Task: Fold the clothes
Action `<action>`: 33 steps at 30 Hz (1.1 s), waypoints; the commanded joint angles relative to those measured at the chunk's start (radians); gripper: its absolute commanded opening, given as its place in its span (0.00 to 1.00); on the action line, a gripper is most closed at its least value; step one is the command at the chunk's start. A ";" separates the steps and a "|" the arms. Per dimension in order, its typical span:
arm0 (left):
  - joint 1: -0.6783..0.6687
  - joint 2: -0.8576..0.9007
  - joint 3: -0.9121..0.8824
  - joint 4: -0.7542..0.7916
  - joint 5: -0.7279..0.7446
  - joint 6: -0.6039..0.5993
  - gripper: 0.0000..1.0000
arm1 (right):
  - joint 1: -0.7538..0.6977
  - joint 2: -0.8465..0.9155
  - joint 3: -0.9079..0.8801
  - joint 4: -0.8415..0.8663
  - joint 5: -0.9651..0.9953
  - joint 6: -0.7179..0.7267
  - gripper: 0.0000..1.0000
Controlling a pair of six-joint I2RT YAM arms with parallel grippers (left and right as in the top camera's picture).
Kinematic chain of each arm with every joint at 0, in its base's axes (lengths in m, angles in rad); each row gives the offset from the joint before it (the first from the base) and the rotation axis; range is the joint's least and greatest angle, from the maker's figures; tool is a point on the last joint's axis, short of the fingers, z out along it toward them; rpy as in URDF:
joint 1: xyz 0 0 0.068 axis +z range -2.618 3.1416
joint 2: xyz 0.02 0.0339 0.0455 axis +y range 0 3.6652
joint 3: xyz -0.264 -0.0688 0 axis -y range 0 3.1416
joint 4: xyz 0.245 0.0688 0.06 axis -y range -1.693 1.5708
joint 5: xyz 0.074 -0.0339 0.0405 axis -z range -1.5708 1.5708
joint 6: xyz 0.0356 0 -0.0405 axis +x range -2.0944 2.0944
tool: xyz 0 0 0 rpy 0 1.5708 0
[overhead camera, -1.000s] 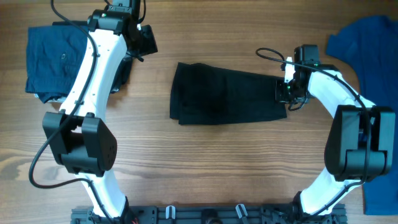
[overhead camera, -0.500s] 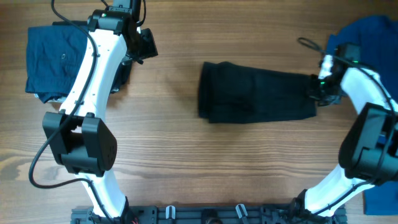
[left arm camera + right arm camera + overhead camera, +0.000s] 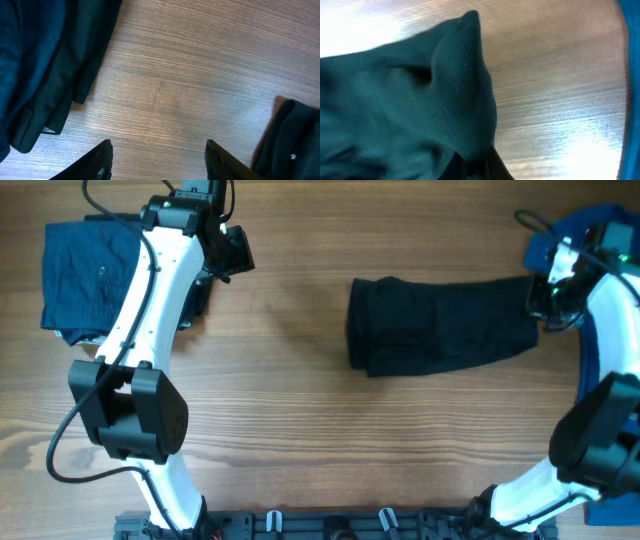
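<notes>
Overhead: right pincer [image 3: 540,303] clamps the right edge of the black shirt [image 3: 440,328], likely limp and light; left pincer [image 3: 159,161] stands wide, empty.

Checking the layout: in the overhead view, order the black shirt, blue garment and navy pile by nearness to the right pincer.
1. Black shirt, held in the right pincer.
2. Blue garment, just beside it, far right.
3. Navy pile, far left.

Bright, even overhead light casts soft shadows. The right wrist view is blurred, with white glare on the table [image 3: 350,20] (strongest top left).
</notes>
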 commanded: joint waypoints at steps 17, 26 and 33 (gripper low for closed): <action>-0.001 0.015 -0.006 -0.002 -0.009 -0.009 0.59 | 0.382 -0.075 0.057 -0.097 -0.127 0.204 0.04; -0.001 0.015 -0.006 -0.014 -0.010 -0.009 0.58 | 0.516 0.006 0.057 -0.076 -0.088 0.229 0.04; -0.001 0.015 -0.006 -0.013 -0.010 -0.009 0.58 | 0.608 0.122 0.057 -0.020 -0.088 0.246 0.05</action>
